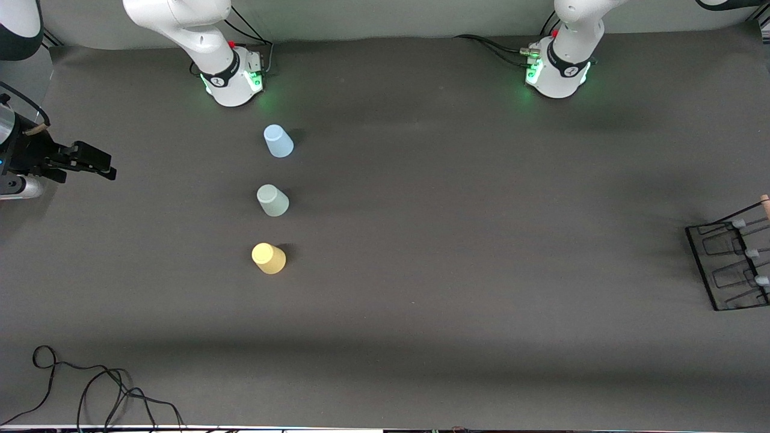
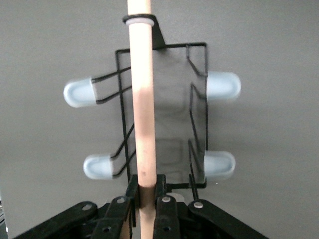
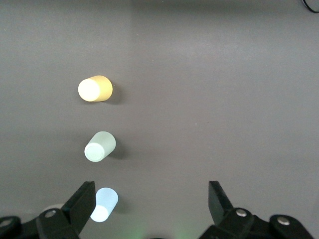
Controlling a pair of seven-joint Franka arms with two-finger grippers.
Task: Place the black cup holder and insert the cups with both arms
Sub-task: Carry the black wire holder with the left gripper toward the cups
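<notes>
The black cup holder (image 1: 729, 267) stands at the left arm's end of the table, partly cut off by the front view's edge. My left gripper (image 2: 146, 187) is shut on its wooden handle (image 2: 141, 99), with the wire base (image 2: 164, 114) and pale-capped pegs (image 2: 79, 92) below; this gripper is outside the front view. Three cups stand narrow end up in a row near the right arm's base: light blue (image 1: 278, 141), pale green (image 1: 273, 201), yellow (image 1: 268, 258). My right gripper (image 1: 107, 165) (image 3: 151, 194) hangs open and empty, high over the right arm's end of the table.
Black cable loops (image 1: 90, 385) lie at the table edge nearest the front camera, toward the right arm's end. Cables run by both green-lit bases (image 1: 231, 81) (image 1: 556, 75). Dark cloth (image 1: 457, 228) spreads between the cups and the holder.
</notes>
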